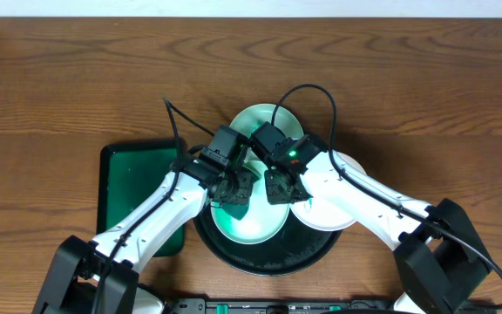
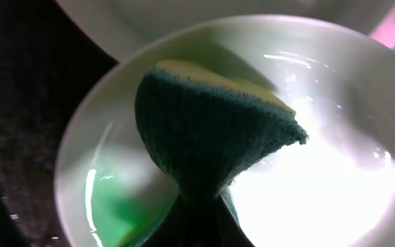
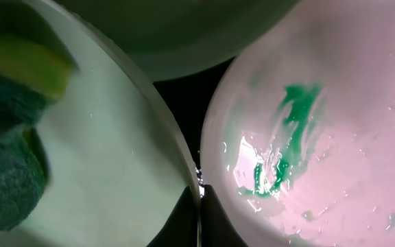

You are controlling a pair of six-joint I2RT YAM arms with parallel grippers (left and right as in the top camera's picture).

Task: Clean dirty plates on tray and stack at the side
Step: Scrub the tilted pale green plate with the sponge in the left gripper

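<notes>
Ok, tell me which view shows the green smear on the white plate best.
Right wrist: the green smear lies close-up on the white plate. Overhead, the right arm covers most of that plate, smear barely seen. The left wrist view misses it.

Wore smooth white shells along the long links of the left arm (image 1: 151,214) and the right arm (image 1: 364,194). Ended at the near edge in bulky black joint blocks (image 1: 443,257), angular and matte. Carried blocky black housings at both wrists, with the left gripper (image 1: 232,199) and the right gripper (image 1: 279,187) black as well. Bore a thin black cable (image 1: 174,122) at the left wrist and a longer looped cable (image 1: 319,92) at the right. Showed a small green light (image 1: 294,160) beside a red one on the right wrist housing. Looked dark and tapered at the fingers (image 2: 184,230) in the wrist views.
</notes>
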